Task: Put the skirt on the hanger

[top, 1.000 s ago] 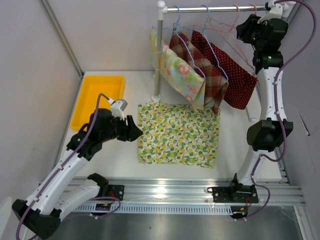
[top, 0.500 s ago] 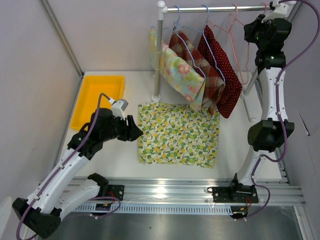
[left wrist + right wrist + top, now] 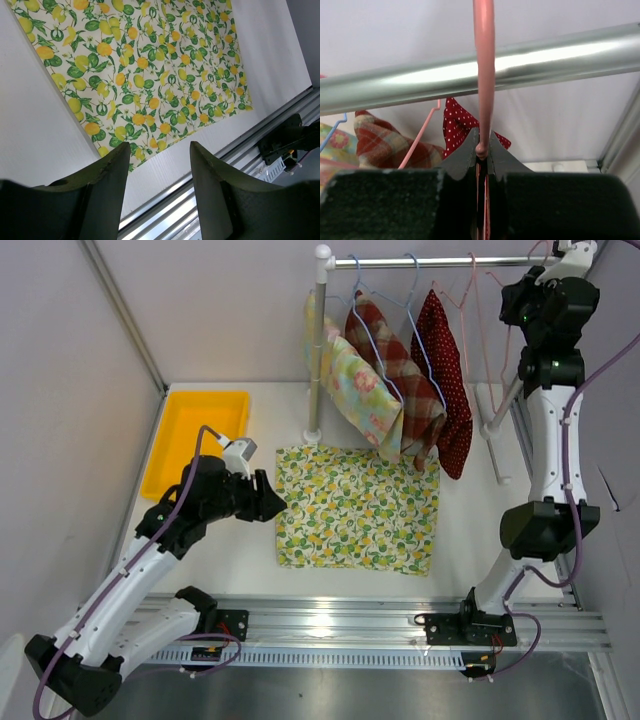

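At the left gripper (image 3: 157,150): jaws spread wide, nothing between them, hanging over the white tabletop (image 3: 45,125). Just ahead of its fingertips, flat on that top, lies the task's piece: a rectangular white cloth skirt (image 3: 150,65) printed with yellow lemons and green leaves. Nearest corner just off the left fingertip, untouched.

From above, the same left gripper (image 3: 272,502) just beside the left edge of the skirt (image 3: 360,508). Behind it and off to its left, a shallow yellow plastic tray (image 3: 195,435).

At the right gripper (image 3: 482,145): raised high, closed tight on the thin pink wire hanger (image 3: 484,60), pinched just below the shiny silver metal rail (image 3: 570,55). Wire running straight up from between the fingers and across the rail.

Below and to the left of that right gripper (image 3: 556,254), hung from the rail (image 3: 440,258): a dark red white-dotted cloth (image 3: 445,360) nearest, then a red plaid cloth (image 3: 395,370), then a pale floral cloth (image 3: 355,390) farthest.
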Controlling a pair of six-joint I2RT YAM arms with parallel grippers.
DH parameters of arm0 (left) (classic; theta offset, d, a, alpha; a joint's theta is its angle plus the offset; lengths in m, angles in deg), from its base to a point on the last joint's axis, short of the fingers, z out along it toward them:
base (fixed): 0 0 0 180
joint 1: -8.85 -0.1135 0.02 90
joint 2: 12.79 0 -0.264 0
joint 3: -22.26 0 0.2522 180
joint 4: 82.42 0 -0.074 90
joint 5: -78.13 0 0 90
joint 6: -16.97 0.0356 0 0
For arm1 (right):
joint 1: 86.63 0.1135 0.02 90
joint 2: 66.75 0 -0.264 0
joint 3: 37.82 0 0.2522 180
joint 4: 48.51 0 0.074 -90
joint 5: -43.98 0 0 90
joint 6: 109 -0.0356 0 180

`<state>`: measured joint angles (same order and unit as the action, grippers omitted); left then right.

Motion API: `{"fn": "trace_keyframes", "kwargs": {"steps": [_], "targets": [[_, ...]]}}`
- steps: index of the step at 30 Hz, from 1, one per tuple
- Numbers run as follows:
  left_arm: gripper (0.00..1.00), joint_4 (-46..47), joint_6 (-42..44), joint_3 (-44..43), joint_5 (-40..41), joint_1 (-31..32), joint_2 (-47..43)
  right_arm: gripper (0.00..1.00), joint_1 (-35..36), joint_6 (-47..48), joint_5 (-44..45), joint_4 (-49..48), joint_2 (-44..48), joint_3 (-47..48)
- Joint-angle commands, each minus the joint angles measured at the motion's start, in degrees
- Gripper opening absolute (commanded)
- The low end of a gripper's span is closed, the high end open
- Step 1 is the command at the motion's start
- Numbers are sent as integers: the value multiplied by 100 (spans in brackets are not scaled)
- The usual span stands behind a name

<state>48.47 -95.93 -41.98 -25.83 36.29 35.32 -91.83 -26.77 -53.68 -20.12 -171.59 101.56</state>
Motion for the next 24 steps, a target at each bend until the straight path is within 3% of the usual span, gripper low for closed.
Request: {"fn": "trace_keyframes", "kwargs": {"steps": [1,15,24], "targets": [[56,230,4,-146,-186,-46,40,0,150,250,422,-391,832,-423],[57,292,31,-67,-265,-46,-57,0,10,-365,757,-119,2834,-2128],[57,301,48,-252,-353,-46,-40,0,-202,-760,-516,777,4269,-2595]]}}
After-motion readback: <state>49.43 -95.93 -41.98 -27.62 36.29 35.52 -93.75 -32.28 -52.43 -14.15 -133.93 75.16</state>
